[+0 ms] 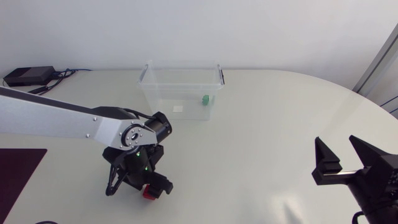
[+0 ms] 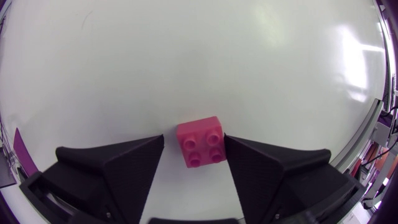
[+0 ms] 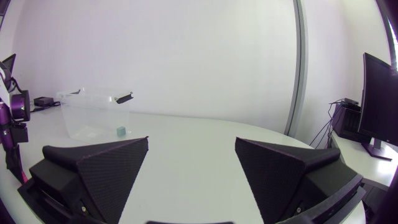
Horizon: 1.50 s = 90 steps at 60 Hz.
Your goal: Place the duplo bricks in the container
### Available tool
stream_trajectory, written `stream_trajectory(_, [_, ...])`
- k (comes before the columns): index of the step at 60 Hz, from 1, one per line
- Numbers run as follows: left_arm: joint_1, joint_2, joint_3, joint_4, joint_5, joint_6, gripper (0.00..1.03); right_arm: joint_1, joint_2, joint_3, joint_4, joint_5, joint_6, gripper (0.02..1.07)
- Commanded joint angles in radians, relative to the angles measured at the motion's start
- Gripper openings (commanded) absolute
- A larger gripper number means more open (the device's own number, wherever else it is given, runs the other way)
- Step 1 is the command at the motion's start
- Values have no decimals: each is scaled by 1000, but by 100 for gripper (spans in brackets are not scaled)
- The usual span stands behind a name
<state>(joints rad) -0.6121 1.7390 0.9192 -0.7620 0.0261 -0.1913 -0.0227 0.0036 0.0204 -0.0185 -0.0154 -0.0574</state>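
Note:
A pink duplo brick (image 2: pixel 200 142) lies on the white table between the fingers of my left gripper (image 2: pixel 194 140). One finger rests against the brick's side and a thin strip of table shows between the brick and the other finger. From above, the left gripper (image 1: pixel 147 189) points down at the table's front left, with the brick (image 1: pixel 148 193) showing red under it. The clear plastic container (image 1: pixel 180 70) stands at the back centre and holds a small green brick (image 1: pixel 204 99). My right gripper (image 1: pixel 345 159) stands open and empty at the front right, far from both. The right wrist view shows the container (image 3: pixel 93 115) and green brick (image 3: pixel 120 130) well ahead of it.
A black box (image 1: pixel 28 76) with cables sits at the back left corner. A dark mat (image 1: pixel 18 171) lies at the left edge. The table's curved edge runs along the right side.

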Motion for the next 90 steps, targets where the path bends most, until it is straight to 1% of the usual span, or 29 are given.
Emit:
stream_trajectory(1, [-5, 21, 15, -16, 12, -33, 41, -10, -8, -20, 12, -4, -21, 103])
stream_trajectory(10, [-9, 19, 15, -16, 40, -30, 32, -10, -8, -20, 12, -4, -22, 103])
stream_trajectory(18, [-14, 14, 12, -7, 61, -25, 26, -10, -8, -20, 12, -4, -21, 103])
stream_trajectory(28, [-21, -2, 9, -5, 72, -19, 25, -10, -8, -20, 12, -4, -21, 103])
stream_trajectory(38, [-38, -70, 15, -10, 89, -14, 25, -10, -8, -20, 12, -4, -21, 103])
stream_trajectory(44, [-17, -121, 38, -11, 90, 3, 25, -10, -8, -20, 12, -4, -21, 103])
stream_trajectory(52, [46, -193, 107, -11, 90, 32, 25, -10, -8, -20, 12, -4, -21, 103])
stream_trajectory(58, [77, -225, 141, -13, 90, 53, 25, -10, -8, -20, 12, -4, -21, 103])
stream_trajectory(68, [98, -269, 207, -13, 90, 81, 25, -10, -8, -20, 12, -4, -21, 103])
stream_trajectory(79, [104, -302, 282, -3, 89, 112, 25, -10, -8, -20, 12, -4, -21, 103])
stream_trajectory(90, [129, -323, 323, 82, 89, 139, 25, -10, -8, -20, 12, -4, -21, 103])
